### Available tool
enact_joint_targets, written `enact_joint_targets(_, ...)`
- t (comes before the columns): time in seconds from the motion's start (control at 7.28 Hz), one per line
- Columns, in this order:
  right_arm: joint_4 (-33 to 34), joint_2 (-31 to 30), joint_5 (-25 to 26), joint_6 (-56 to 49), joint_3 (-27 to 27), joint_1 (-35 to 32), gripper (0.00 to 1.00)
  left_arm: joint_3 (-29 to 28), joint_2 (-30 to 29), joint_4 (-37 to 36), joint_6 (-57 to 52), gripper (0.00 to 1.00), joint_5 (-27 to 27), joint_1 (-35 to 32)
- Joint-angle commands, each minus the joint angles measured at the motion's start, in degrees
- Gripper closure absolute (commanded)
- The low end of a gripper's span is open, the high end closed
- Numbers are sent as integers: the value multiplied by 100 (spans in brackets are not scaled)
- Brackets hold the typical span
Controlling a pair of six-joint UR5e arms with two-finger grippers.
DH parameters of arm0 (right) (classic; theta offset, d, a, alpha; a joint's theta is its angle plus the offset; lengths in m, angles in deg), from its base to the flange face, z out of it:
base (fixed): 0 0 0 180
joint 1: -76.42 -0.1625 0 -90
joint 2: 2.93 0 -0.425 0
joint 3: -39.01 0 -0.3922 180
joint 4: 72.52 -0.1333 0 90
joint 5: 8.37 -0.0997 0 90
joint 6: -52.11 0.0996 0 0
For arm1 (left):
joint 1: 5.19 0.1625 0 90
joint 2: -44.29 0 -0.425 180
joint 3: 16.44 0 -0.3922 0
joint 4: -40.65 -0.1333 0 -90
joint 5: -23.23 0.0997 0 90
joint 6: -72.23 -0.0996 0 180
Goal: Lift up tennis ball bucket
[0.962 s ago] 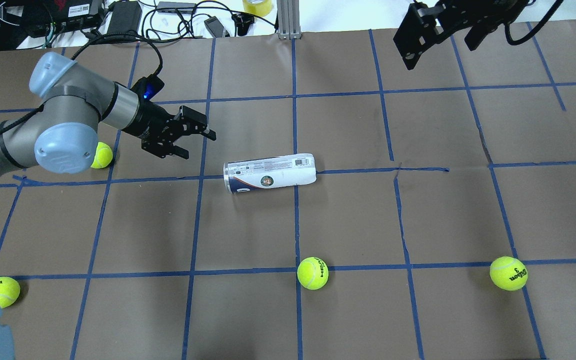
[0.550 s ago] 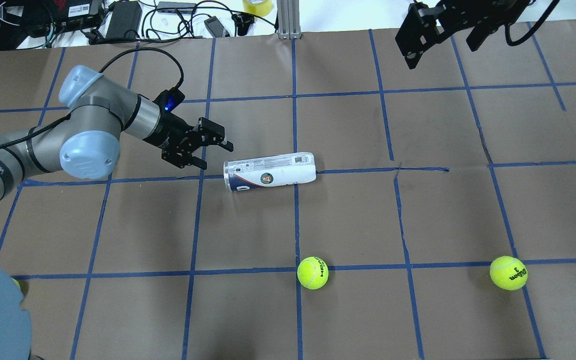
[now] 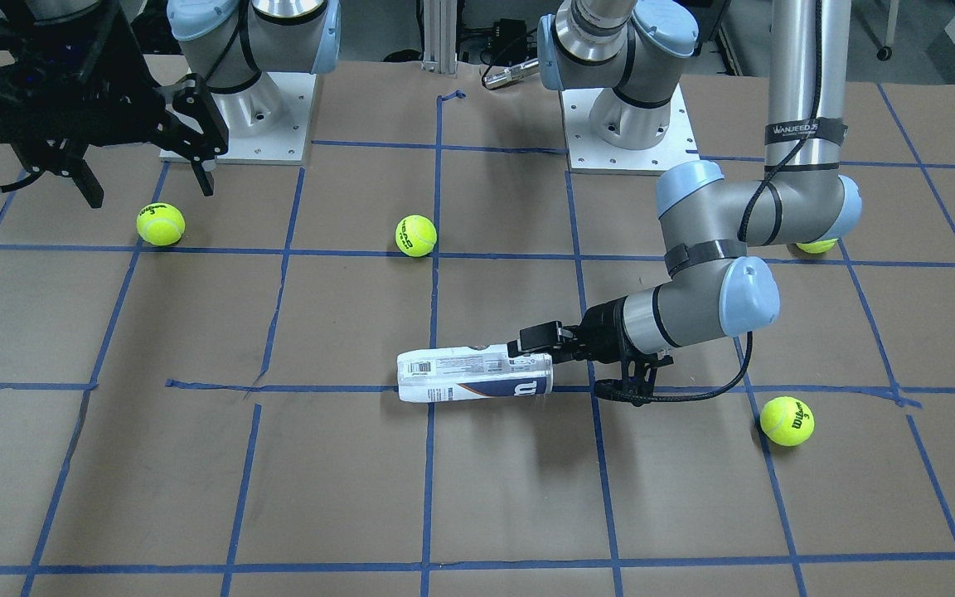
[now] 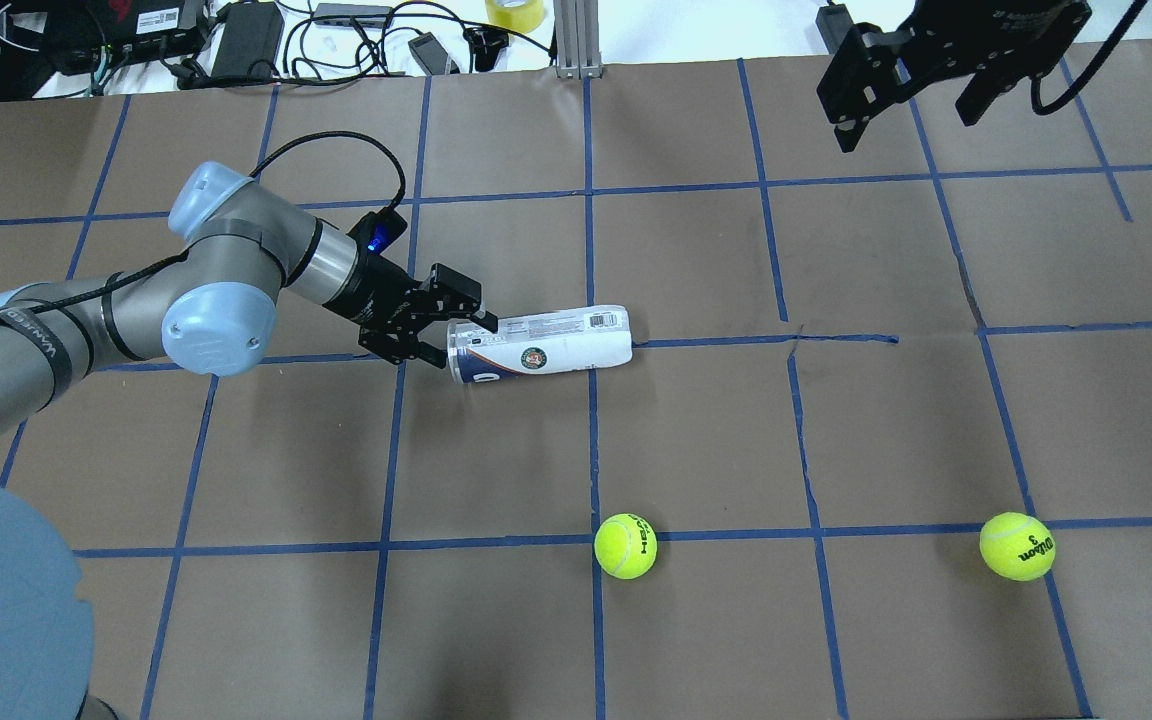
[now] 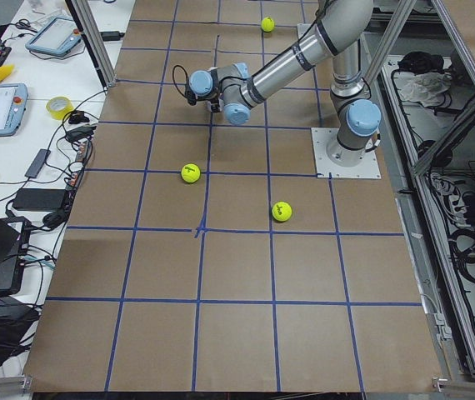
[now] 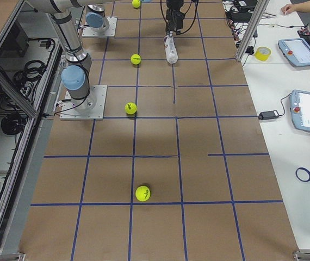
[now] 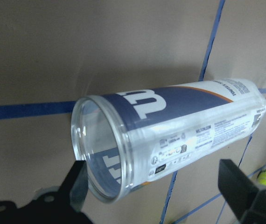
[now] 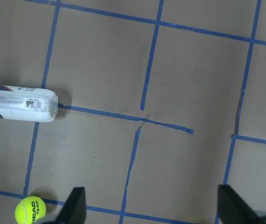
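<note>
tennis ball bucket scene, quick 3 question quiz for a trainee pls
1. True or false: the tennis ball bucket stands upright.
2. Which gripper is at its open end? A: left gripper. B: right gripper.
3. Fill in: the left gripper's jaws are ____.
Key: 1 false, it lies on its side; 2 A; 3 open.

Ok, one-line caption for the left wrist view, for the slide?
Open left claw flanking the mouth end of the tennis ball bucket lying on its side.
</note>
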Motion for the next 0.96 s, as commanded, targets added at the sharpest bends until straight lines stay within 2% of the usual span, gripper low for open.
enact_joint_targets(0.0, 18, -17, -1, 243, 66, -9, 0, 11, -97, -3, -17, 3, -25, -27)
enact_joint_targets(0.27, 1, -17, 8, 725, 75, -9, 0, 11, -132, -21, -9, 3, -87, -123)
enact_joint_targets(0.41, 1, -26, 8, 963, 84, -18, 0, -7, -123, -47, 78, 9, -96, -141)
enact_joint_targets(0.55, 9, -35, 8, 966, 136, -18, 0, -24, -123, -56, 140, 47, -87, -150)
enact_joint_targets(0.69, -8, -35, 8, 922, 354, -18, 0, -50, -115, -73, 350, 99, -78, -150)
enact_joint_targets(0.82, 18, -52, -18, 965, 460, -9, 0, -199, -80, -65, 717, 100, -69, -150)
